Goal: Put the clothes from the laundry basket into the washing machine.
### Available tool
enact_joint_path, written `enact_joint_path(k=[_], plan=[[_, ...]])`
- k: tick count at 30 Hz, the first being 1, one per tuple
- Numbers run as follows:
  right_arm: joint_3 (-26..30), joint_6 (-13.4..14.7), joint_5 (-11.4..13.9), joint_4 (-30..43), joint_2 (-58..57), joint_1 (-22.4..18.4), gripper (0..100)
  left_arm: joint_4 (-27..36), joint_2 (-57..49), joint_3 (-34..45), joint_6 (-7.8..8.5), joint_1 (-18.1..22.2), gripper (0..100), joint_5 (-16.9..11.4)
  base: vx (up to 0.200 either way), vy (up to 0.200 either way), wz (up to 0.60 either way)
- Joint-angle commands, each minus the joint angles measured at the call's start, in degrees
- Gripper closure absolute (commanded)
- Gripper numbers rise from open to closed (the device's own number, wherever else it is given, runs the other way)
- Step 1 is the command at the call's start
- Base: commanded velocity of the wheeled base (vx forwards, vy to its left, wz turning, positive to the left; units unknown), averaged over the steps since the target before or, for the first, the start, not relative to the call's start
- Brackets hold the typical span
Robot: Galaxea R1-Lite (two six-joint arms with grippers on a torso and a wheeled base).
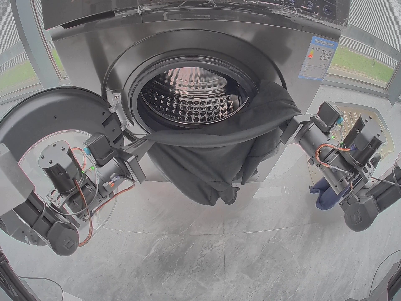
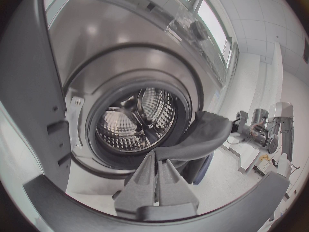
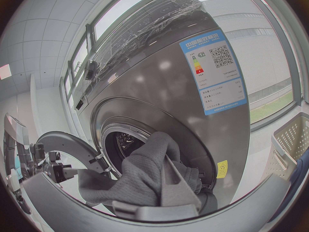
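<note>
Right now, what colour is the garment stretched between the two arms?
The garment is plain dark grey with no pattern. The head view shows it best.

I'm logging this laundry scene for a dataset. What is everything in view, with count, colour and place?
washing machine: one, dark grey, straight ahead
round door: one, dark, swung open to the robot's left
drum: one, shiny steel, inside the opening, no clothes seen in it
garment: one, dark grey, stretched across the lower opening, rest hanging down the front
laundry basket: one, beige, on the floor to the robot's right
blue cloth: one, dark blue, at the basket
label: one, blue and white, machine front, upper right
left gripper: shut on the garment's left end
right gripper: shut on its right end
</note>
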Motion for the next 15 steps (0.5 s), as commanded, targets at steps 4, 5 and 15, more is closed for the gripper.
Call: enact_joint_path(k=[4, 5, 15], plan=[[-0.12, 0.15, 0.0, -0.1, 0.0, 0.46, 100, -0.08, 3.43, 2.66, 1.24, -0.43, 100, -0.47, 0.0, 0.0, 0.0], [-0.04, 0.15, 0.0, -0.1, 0.0, 0.46, 100, -0.08, 3.43, 2.92, 1.32, -0.43, 0, -0.65, 0.0, 0.0, 0.0], [-0.21, 0.68, -0.79, -0.01, 0.35, 2.4, 100, -0.17, 8.27, 6.0, 5.28, -2.1, 0, -1.08, 0.0, 0.0, 0.0]])
